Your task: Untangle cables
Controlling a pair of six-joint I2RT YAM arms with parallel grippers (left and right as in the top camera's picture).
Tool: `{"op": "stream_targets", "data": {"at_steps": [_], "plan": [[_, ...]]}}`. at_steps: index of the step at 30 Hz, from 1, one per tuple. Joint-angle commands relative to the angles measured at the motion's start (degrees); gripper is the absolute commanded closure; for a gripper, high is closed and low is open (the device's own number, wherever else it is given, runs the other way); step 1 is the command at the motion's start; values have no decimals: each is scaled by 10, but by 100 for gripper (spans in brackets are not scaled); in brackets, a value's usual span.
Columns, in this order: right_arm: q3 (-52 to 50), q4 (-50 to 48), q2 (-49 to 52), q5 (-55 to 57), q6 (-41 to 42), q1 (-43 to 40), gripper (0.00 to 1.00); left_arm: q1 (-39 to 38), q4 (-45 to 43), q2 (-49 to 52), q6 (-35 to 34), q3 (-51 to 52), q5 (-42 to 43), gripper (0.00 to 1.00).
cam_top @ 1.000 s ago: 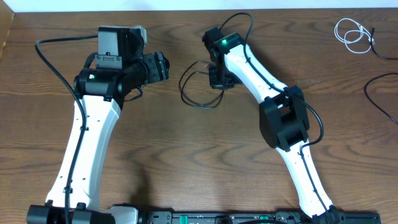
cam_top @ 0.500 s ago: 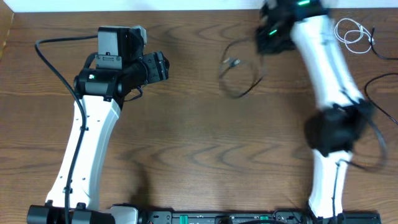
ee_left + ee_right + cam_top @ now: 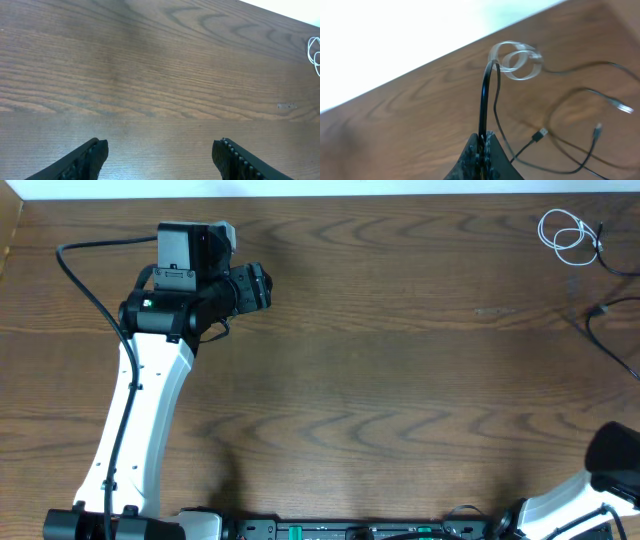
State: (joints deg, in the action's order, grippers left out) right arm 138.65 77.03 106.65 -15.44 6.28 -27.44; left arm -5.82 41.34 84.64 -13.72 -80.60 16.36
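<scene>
Across the wooden surface, the left claw gapes wide and empty far to the left, while the right claw, pinched on the black cable, is nearer the white cable, which lies coiled just beyond it by the far right corner.

Robotics laboratory bench, not domestic premises. Evidence: white-and-black left arm and right arm stand on a black mounting rail at the front edge of a wood-grain table (a coiled white cable lies loose on it). A plain white surface lies beyond.
</scene>
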Motion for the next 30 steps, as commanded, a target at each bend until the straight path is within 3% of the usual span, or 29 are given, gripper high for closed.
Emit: {"op": "stream_targets", "data": {"at_steps": [1,9,17,18,19,21,22,25,27,30], "plan": [[0,3,-15,-3,-1,-74,99,1,0,4,-5,-3,-4,28],[-10,22,-15,5,16,-220,99,0,-1,5,-5,-3,-4,28],[-152,-74,-15,47,22,-234,99,0,-5,5,-5,-3,-4,28],[-176,-87,-15,43,22,-233,89,0,-5,5,-5,-3,-4,28],[-203,-99,-15,43,22,-231,62,0,-5,5,-5,-3,-4,28],[-230,-105,-15,41,22,-224,24,0,-6,5,-5,-3,-4,28],[-240,-107,-15,37,22,-220,14,0,-6,5,-5,-3,-4,28],[-244,-101,-15,-15,-9,-205,1,0,-7,5,-5,-3,-4,28],[-244,-90,-15,-103,-40,-186,1,0,-9,7,-5,-3,-4,28],[-244,-71,-17,-150,-71,-151,1,0,-9,11,-5,-3,-4,28]]}}
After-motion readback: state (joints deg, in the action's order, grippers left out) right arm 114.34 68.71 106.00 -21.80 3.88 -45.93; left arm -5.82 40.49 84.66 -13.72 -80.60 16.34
